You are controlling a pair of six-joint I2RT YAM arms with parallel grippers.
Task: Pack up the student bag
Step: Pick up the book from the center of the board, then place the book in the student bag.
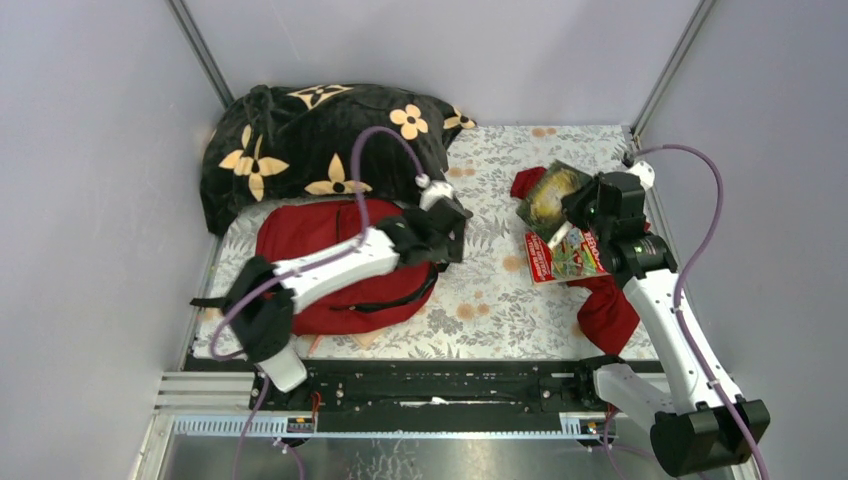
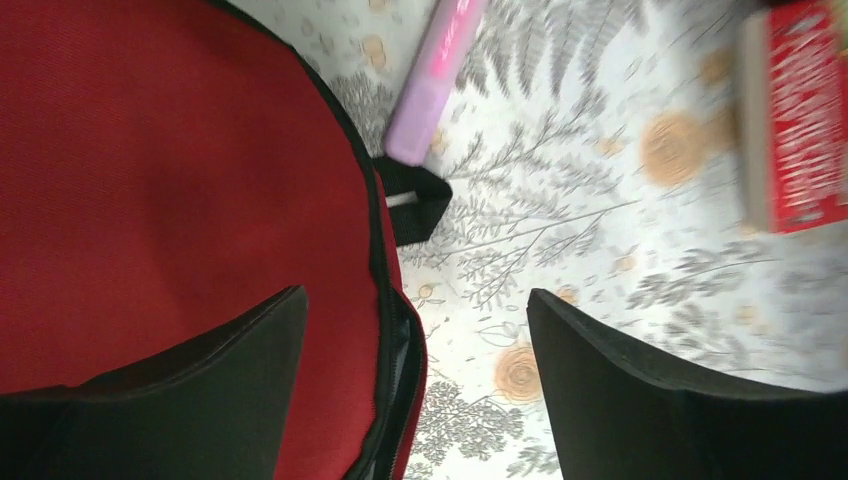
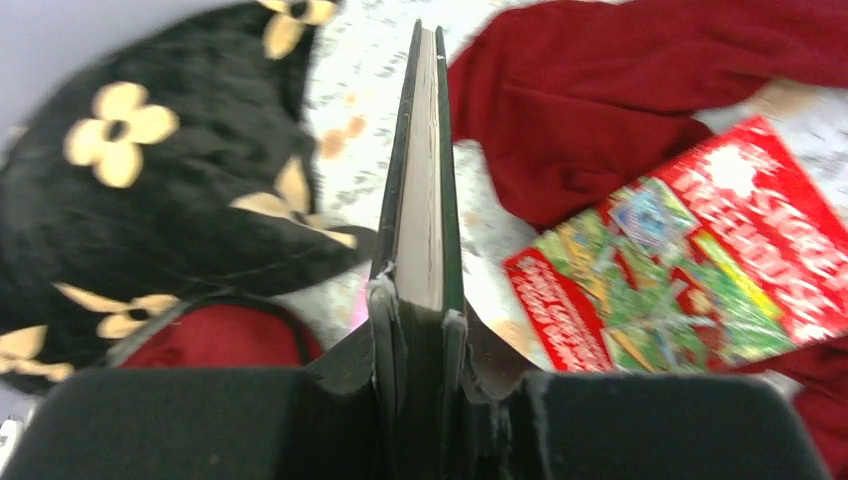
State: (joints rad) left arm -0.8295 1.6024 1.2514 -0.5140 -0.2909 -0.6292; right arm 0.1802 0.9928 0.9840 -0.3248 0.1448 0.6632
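Note:
The student bag (image 1: pixel 340 275) is a dark-red backpack lying flat at the left of the mat, with my left arm across it. My left gripper (image 1: pixel 447 235) hangs open over the bag's right edge. In the left wrist view one finger is over the red fabric (image 2: pixel 150 180), the other over the mat, and the black zipper line (image 2: pixel 385 300) runs between them. My right gripper (image 1: pixel 566 226) is shut on a thin dark-green book (image 1: pixel 548 195). The right wrist view shows that book (image 3: pixel 420 180) edge-on between the jaws, lifted above the mat.
A red-and-green picture book (image 1: pixel 570 258) lies on a limp red garment (image 1: pixel 605 312) at the right. A black blanket with orange flowers (image 1: pixel 320 140) fills the back left. A pink marker (image 2: pixel 435 90) lies on the floral mat (image 1: pixel 490 290) by the bag's black strap loop (image 2: pixel 415 200).

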